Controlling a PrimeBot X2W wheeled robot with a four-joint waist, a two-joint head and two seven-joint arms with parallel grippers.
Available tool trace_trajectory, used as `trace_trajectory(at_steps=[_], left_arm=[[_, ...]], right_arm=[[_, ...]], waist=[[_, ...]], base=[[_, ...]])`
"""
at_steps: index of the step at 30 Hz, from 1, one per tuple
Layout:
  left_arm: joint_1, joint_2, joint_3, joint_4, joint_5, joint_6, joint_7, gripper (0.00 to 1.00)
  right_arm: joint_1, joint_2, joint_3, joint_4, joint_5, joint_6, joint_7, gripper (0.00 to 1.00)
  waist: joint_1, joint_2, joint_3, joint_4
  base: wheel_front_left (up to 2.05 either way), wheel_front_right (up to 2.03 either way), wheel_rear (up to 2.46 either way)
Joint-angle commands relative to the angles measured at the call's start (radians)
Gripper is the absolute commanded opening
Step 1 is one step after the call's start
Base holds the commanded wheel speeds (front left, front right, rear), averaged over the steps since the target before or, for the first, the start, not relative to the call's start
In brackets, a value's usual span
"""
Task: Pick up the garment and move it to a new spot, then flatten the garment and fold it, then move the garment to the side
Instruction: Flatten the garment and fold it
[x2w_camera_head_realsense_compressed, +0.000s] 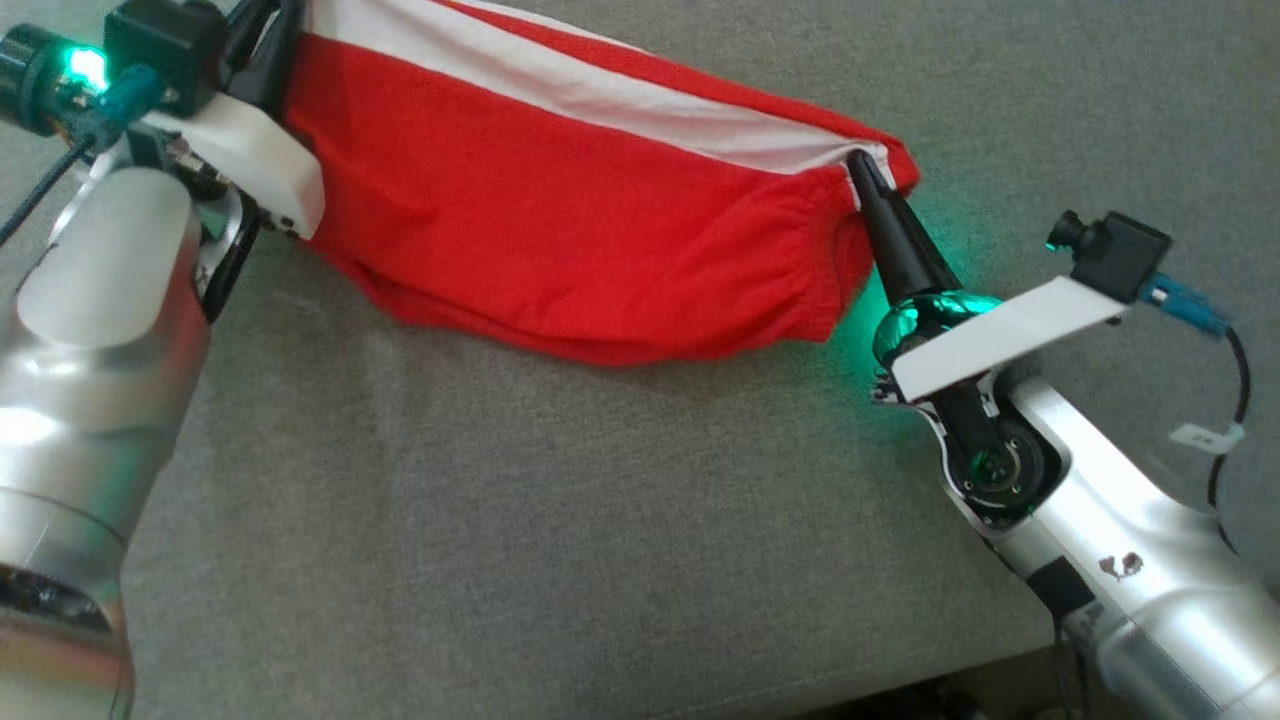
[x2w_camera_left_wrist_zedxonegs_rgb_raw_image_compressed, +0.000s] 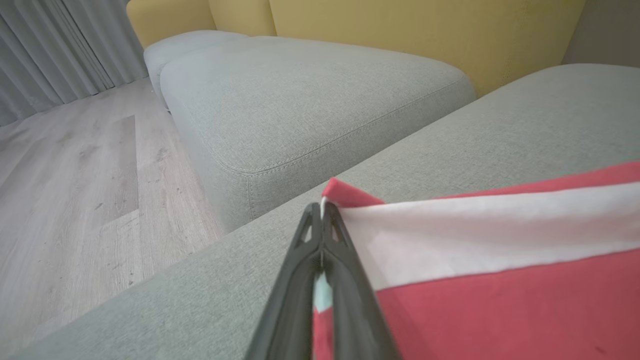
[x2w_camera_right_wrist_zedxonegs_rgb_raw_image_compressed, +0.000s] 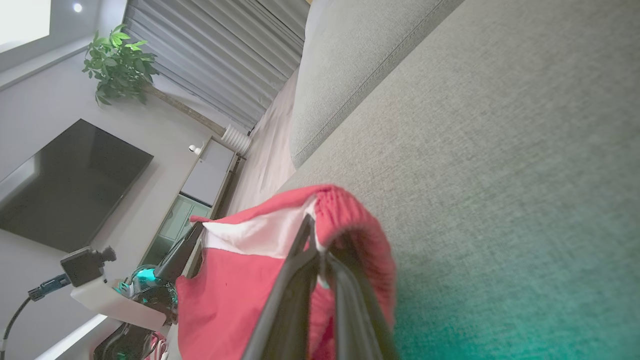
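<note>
Garment (x2w_camera_head_realsense_compressed: 560, 230) held stretched over sofa (x2w_camera_head_realsense_compressed: 500, 520), left claw (x2w_camera_left_wrist_zedxonegs_rgb_raw_image_compressed: 321, 210) and right claw (x2w_camera_head_realsense_compressed: 860, 162) each pinching a corner; flattening, folding, moving aside all left.

Garment: red-and-white fabric garment (x2w_camera_head_realsense_compressed: 560, 230) hangs stretched between both grippers, over the far-left part of the grey fabric sofa seat (x2w_camera_head_realsense_compressed: 500, 520).
Left gripper (x2w_camera_left_wrist_zedxonegs_rgb_raw_image_compressed: 320, 209): clamped on the garment's left end, by the seat's left edge.
Right gripper (x2w_camera_head_realsense_compressed: 862, 165): pinching the garment's right end, toward the seat's right edge.
Second grey fabric cushion (x2w_camera_left_wrist_zedxonegs_rgb_raw_image_compressed: 300, 100): just beyond the seat's left edge.
Yellow upholstered backrest (x2w_camera_left_wrist_zedxonegs_rgb_raw_image_compressed: 400, 35): behind that cushion.
Pale wood-plank floor (x2w_camera_left_wrist_zedxonegs_rgb_raw_image_compressed: 75, 175): alongside both cushions.
</note>
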Motion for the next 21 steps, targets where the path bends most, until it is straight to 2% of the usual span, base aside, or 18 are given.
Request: trace_trajectory(at_steps=[1,3,4,5,6,7,10,14,18,21], left_arm=[[-0.049,0.032,0.023,-0.005,-0.019,0.002,-0.014,0.00],[-0.060,0.020,0.019,0.023,-0.025,0.002,-0.027,0.00],[-0.063,0.017,0.014,0.038,-0.025,0.002,-0.032,0.00],[-0.064,0.012,0.010,0.054,-0.028,0.002,-0.036,0.27],[-0.062,0.006,0.008,0.070,-0.032,0.002,-0.040,0.83],[-0.059,0.001,0.007,0.085,-0.037,0.002,-0.043,1.00],[-0.040,-0.009,0.006,0.122,-0.045,0.002,-0.055,1.00],[0.008,-0.017,0.034,0.135,-0.059,0.022,-0.064,1.00],[0.089,-0.014,0.100,0.057,-0.066,0.063,-0.064,1.00],[0.161,-0.020,0.146,0.011,-0.069,0.077,-0.065,1.00]], right_arm=[[0.008,0.016,0.019,-0.019,0.000,-0.001,-0.010,0.00],[0.003,0.023,0.019,-0.015,-0.001,-0.001,-0.010,0.00],[0.002,0.026,0.019,-0.013,-0.003,-0.001,-0.010,0.05],[0.000,0.028,0.020,-0.009,-0.006,-0.001,-0.010,0.63],[0.000,0.029,0.021,-0.004,-0.012,-0.001,-0.010,1.00],[0.000,0.030,0.023,0.001,-0.018,-0.001,-0.010,1.00],[0.007,0.021,0.016,0.019,-0.053,-0.001,-0.010,1.00],[0.038,0.012,-0.053,0.055,-0.139,-0.001,-0.011,1.00],[0.077,0.014,-0.148,0.099,-0.270,-0.001,-0.011,1.00],[0.107,0.033,-0.204,0.126,-0.338,-0.001,-0.011,1.00]], waist=[[-0.0001,0.0001,0.007,-0.006],[-0.0001,0.0001,0.009,-0.008],[-0.0001,0.0001,0.010,-0.009],[-0.0001,0.0001,0.010,-0.009],[-0.0001,0.0001,0.008,-0.008],[-0.0001,0.0001,0.005,-0.006],[-0.0001,0.0001,-0.013,-0.001],[-0.0001,0.0001,-0.048,0.010],[-0.0001,0.0001,-0.082,0.022],[-0.0001,0.0001,-0.103,0.030]], base=[[0.00,0.00,0.00],[0.00,0.00,0.00],[0.00,0.00,0.00],[0.00,0.00,0.00],[0.00,0.00,0.00],[0.00,0.00,0.00],[0.00,0.00,0.00],[0.00,0.00,0.00],[0.00,0.00,0.00],[0.00,0.00,0.00]])
